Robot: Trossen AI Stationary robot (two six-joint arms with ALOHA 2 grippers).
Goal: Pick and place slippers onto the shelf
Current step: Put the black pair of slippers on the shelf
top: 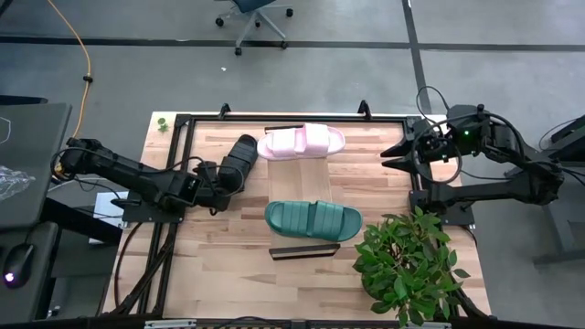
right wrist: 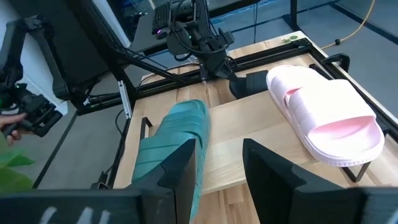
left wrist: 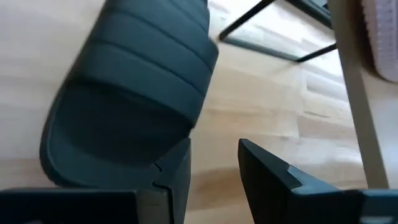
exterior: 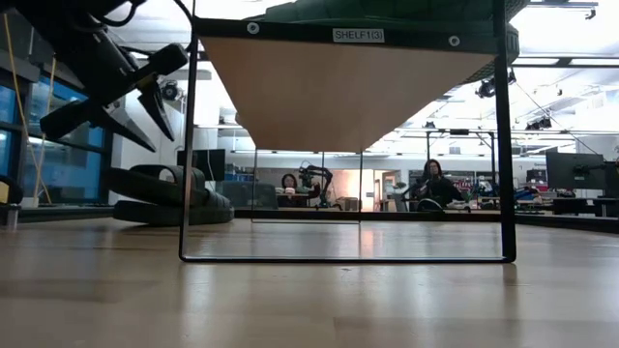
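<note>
— How many slippers?
— Three chunky foam slides: pale pink and teal green on the light wooden shelf, black left of it, on the tabletop.
— Your grippers?
— My left gripper is open beside the black one; my right gripper is open too. Only the low view shows people seated behind.

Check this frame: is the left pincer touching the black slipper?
Cannot tell. In the left wrist view the open left pincer has one finger overlapping the black slipper, but no plain contact or gap shows; the high view is no clearer.
</note>
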